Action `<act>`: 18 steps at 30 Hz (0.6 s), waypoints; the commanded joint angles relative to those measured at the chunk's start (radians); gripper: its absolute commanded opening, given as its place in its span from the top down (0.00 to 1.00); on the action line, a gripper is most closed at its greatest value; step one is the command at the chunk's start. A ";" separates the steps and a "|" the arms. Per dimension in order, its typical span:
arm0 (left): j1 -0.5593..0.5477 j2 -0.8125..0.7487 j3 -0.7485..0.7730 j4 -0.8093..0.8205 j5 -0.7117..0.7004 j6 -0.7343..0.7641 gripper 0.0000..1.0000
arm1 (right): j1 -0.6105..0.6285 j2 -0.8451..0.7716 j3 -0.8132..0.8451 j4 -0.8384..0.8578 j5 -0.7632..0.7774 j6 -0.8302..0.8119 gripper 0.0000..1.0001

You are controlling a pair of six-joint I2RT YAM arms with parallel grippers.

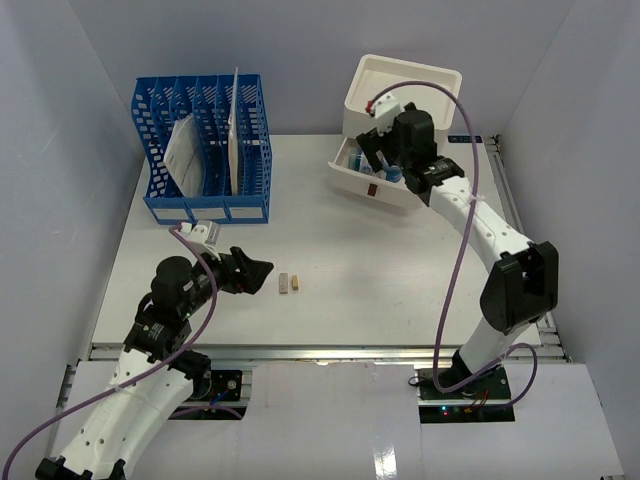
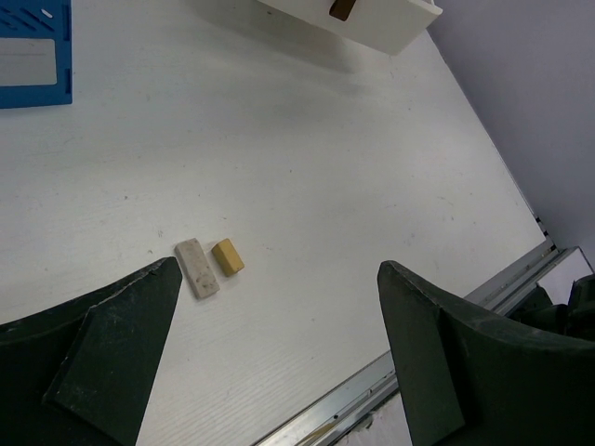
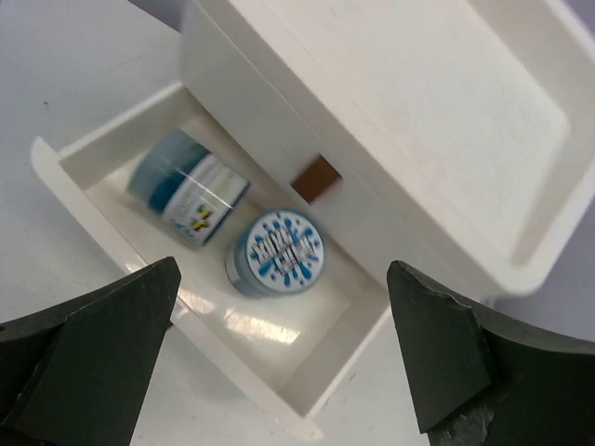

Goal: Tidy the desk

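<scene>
The white desk (image 1: 400, 270) holds a grey-white eraser (image 1: 284, 284) and a small yellow eraser (image 1: 297, 284) side by side near the front middle. My left gripper (image 1: 255, 272) is open and empty, just left of them. In the left wrist view the grey eraser (image 2: 197, 268) and yellow eraser (image 2: 228, 256) lie near the left finger of the open gripper (image 2: 279, 271). My right gripper (image 1: 374, 160) is open and empty above the open drawer (image 3: 112, 232) of the white drawer box (image 1: 402, 90). Two blue jars lie in the drawer, one on its side (image 3: 191, 186), one lid-up (image 3: 276, 251), beyond the open gripper (image 3: 284, 274).
A blue slotted file rack (image 1: 205, 150) with papers stands at the back left. The metal rail (image 2: 372, 390) runs along the desk's near edge. The drawer box's top tray (image 3: 418, 111) has a raised rim. White walls enclose the desk's left, back and right.
</scene>
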 commanded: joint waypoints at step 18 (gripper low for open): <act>0.002 0.000 -0.015 0.006 0.002 0.007 0.02 | -0.129 0.112 -0.037 0.015 -0.027 0.464 0.09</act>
